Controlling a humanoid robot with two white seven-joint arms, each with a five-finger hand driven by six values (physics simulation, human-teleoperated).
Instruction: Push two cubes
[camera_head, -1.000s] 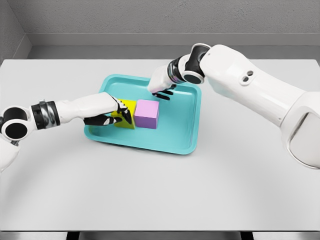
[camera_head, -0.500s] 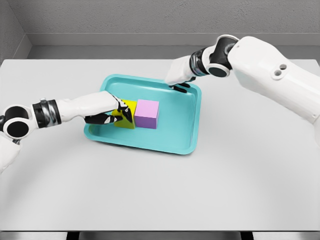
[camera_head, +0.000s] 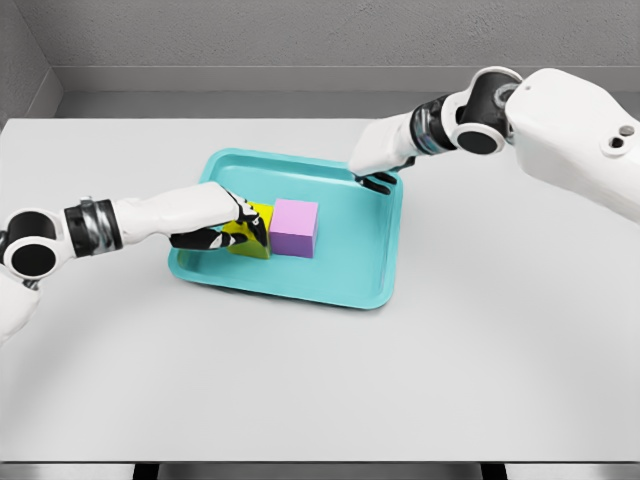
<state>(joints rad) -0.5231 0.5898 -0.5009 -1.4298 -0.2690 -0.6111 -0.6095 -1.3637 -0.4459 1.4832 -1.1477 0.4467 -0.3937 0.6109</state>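
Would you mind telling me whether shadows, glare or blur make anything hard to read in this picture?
Head view: even, soft light, no glare or blur. Only faint shadows lie under the teal tray and beside the purple cube. The left hand covers much of the yellow cube. The right hand is sharp at the tray's far corner.

Single head view, down over table (camera_head: 320, 380)
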